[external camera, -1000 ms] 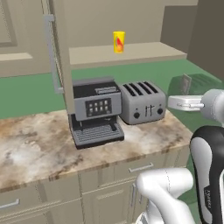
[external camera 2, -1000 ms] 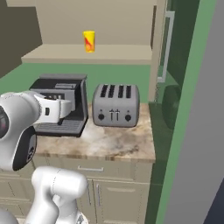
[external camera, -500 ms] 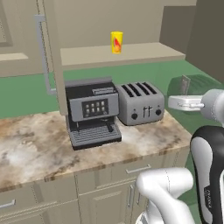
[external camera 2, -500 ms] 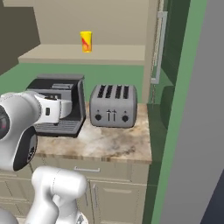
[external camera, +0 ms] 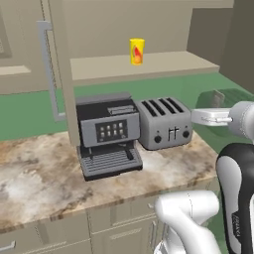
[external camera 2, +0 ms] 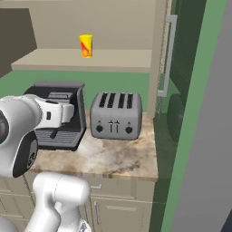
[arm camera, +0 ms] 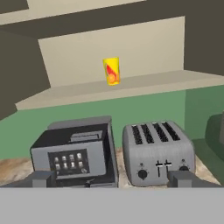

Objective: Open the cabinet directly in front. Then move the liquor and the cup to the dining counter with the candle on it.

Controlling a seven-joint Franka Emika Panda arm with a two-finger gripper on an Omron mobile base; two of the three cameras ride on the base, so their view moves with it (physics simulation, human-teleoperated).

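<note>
Cabinet (external camera: 59, 74): doors swung wide, left door edge-on with a long silver bar handle (external camera: 47, 69), right door against the green wall. Cup (external camera: 137, 51): yellow, upright on the cabinet's bottom shelf, toward its middle. Table (external camera: 34, 173), marble-patterned: dark espresso machine (external camera: 106, 134) on the left, silver four-slot toaster (external camera: 163, 123) just beside it on the right. Gripper (arm camera: 111, 179): jaws released, spread wide, empty, facing the appliances below the cup.

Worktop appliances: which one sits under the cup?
Neither squarely; the coffee machine, dark with a button panel, is nearer under the cup than the slotted toaster.
</note>
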